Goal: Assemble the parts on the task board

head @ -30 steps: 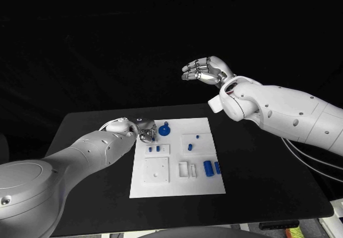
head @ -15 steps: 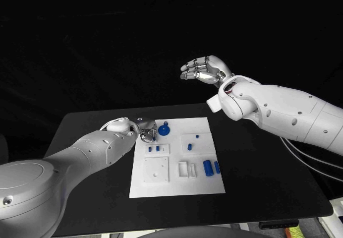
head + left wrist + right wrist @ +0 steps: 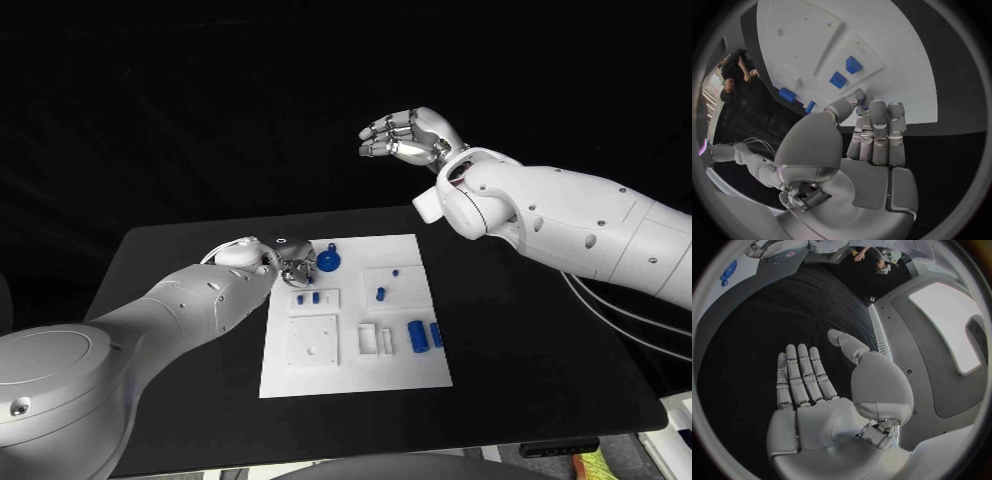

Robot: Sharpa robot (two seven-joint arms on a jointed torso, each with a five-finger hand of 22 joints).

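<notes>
Left hand [image 3: 296,264], silver and many-fingered, is low at the far left corner of the white rectangular task board [image 3: 356,375], just beside the round blue part with a small handle [image 3: 330,263] that sits near the far edge of the board. From the head view I cannot tell if this hand holds something; in the left wrist view its fingers [image 3: 878,131] lie straight and side by side over the board edge, the thumb bent toward them, and nothing is clearly seen between them — so the grasp stays uncertain. The right hand [image 3: 410,139] is raised high above the black table [image 3: 537,330], well apart from the board, with fingers loosely curled in the head view; in the right wrist view the palm is flat, the fingers are stretched out and it holds nothing. On the board, two small blue pegs [image 3: 309,298] stand in a raised white block, one slim blue peg [image 3: 381,294] stands nearer the middle, and two larger blue cylinders [image 3: 426,335] lie at the right side.
</notes>
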